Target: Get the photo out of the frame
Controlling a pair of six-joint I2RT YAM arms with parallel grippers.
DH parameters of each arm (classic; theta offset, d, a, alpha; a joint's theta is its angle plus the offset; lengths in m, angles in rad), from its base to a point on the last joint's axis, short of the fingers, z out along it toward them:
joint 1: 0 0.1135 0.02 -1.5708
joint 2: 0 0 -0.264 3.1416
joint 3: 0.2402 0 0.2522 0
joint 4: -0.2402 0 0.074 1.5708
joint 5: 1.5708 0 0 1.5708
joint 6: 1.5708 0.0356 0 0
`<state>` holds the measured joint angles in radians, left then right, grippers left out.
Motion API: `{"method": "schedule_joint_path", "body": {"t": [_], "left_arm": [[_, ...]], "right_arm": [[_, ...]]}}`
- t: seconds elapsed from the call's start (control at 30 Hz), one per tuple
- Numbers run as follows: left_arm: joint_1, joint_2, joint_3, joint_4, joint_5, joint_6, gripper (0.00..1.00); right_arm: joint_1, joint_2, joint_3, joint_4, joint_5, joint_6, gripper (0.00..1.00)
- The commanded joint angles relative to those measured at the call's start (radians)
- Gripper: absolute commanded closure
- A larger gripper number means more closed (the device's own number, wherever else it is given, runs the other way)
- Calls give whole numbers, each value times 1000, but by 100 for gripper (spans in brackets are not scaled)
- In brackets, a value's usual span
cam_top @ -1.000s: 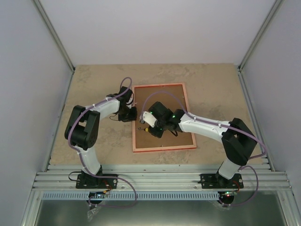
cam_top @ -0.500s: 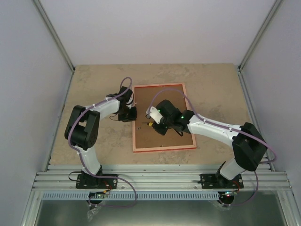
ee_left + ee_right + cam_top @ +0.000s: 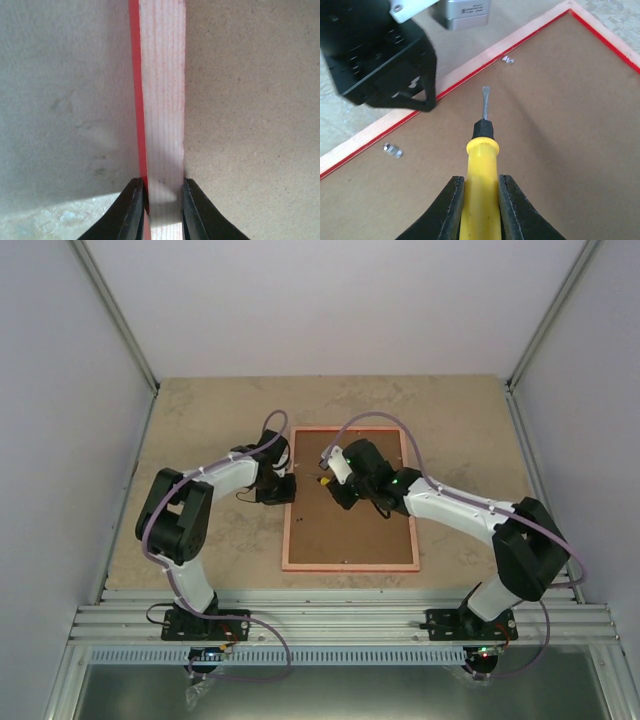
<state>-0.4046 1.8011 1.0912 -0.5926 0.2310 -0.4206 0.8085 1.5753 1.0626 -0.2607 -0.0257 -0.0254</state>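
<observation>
Two arms bend over one thin red rectangular picture frame (image 3: 350,565), which lies face down on the beige stone-patterned table (image 3: 200,420), its pinkish-orange back edge turned up. The frame holds a brown fibreboard backing board (image 3: 350,530) that fills the whole opening. The photo does not show in any view, as only the back of the frame is visible.

The left gripper (image 3: 162,200) reaches in from the side and has its two black fingers pinched on the frame's left rail, one on the red outer edge and one against the inner edge where the backing board begins. There is no gap on either side.

The right gripper (image 3: 481,190) sits over the upper part of the board. Its fingers are closed tight around the yellow plastic handle of a flat-blade screwdriver (image 3: 481,165). The grey blade points toward the left rail, close to where the left gripper grips it. I cannot tell if the tip touches the board.

Two small silver metal tabs (image 3: 393,149) sit at the inner edge of that rail, one on each side of the blade's line.

A silver block (image 3: 465,12) on the left arm's wrist carries a line of small dark print, which is too fine to read.
</observation>
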Motion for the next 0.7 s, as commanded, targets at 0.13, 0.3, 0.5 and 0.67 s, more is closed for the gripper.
{"method": "schedule_joint_path", "body": {"t": [0.13, 0.3, 0.5, 0.67], "left_arm": [[-13, -47, -31, -55, 25, 9, 71], [22, -60, 6, -49, -8, -3, 59], [53, -11, 62, -41, -7, 10, 53], [53, 34, 101, -30, 19, 18, 51]], "right_arm": [[-25, 101, 47, 105, -4, 22, 99], [-55, 147, 80, 129, -22, 51, 99], [-68, 203, 125, 144, -30, 53, 100], [-73, 245, 157, 160, -37, 56, 100]]}}
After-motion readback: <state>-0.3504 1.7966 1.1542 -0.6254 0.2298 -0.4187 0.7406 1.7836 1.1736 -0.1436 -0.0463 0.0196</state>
